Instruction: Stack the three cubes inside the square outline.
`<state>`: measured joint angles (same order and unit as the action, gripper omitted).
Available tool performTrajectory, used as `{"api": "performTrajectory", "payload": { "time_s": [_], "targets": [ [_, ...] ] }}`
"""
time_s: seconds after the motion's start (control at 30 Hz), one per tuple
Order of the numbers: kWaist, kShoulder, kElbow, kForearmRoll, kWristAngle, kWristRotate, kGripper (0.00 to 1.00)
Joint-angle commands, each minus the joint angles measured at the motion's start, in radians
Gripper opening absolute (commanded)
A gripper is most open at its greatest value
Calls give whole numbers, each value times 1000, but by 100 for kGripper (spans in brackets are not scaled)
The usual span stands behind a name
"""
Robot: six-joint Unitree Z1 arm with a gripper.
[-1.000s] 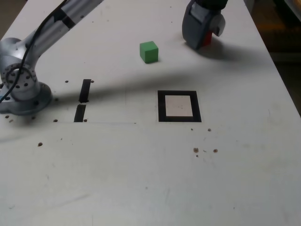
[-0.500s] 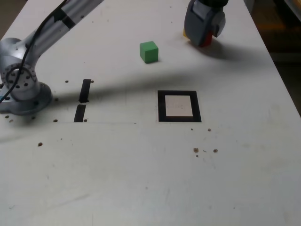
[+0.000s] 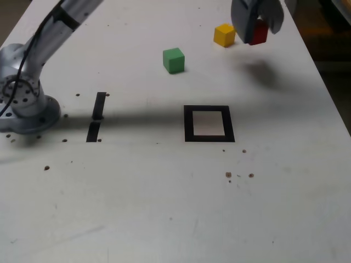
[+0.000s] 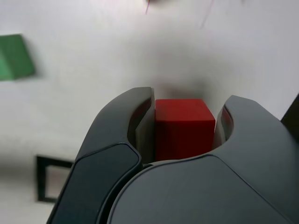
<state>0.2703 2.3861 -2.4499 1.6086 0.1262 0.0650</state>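
Note:
My gripper [image 3: 256, 28] is shut on the red cube [image 3: 259, 32] and holds it above the table at the far right of the exterior view. In the wrist view the red cube [image 4: 184, 126] is clamped between the two dark jaws of the gripper [image 4: 184, 122]. The yellow cube [image 3: 224, 35] rests on the table just to the exterior view's left of the gripper. The green cube [image 3: 174, 59] sits further left; the wrist view shows the green cube [image 4: 15, 63] at its edge. The square outline [image 3: 208, 124], black tape with a white centre, lies nearer the camera, with nothing inside. The square outline [image 4: 51, 179] shows partly in the wrist view.
The arm's grey base [image 3: 24, 101] stands at the exterior view's left, with two short black strips [image 3: 96, 116] beside it. Small dark specks [image 3: 238, 175] dot the white table. The table's right edge [image 3: 323, 82] runs close behind the gripper.
The gripper closed on the red cube, then rose and moved toward the exterior view's right with it. That uncovered the yellow cube, which has stayed in place.

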Motion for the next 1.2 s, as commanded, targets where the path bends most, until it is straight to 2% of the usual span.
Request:
{"api": "performTrajectory", "payload": {
  "time_s": [0.0,0.2,0.3,0.47,0.63,0.87,1.17],
  "targets": [
    [-54,-103,73,13,-2,34,16],
    [-211,-274,385,-21,-11,36,16],
    [-284,-331,560,-94,-21,-36,16],
    [-350,-364,757,-234,-56,-149,16],
    [-368,-382,856,-298,-76,-205,16],
    [-371,-401,923,-346,-62,-202,16],
    [-375,-392,995,-444,-65,-210,16]
  ]
}}
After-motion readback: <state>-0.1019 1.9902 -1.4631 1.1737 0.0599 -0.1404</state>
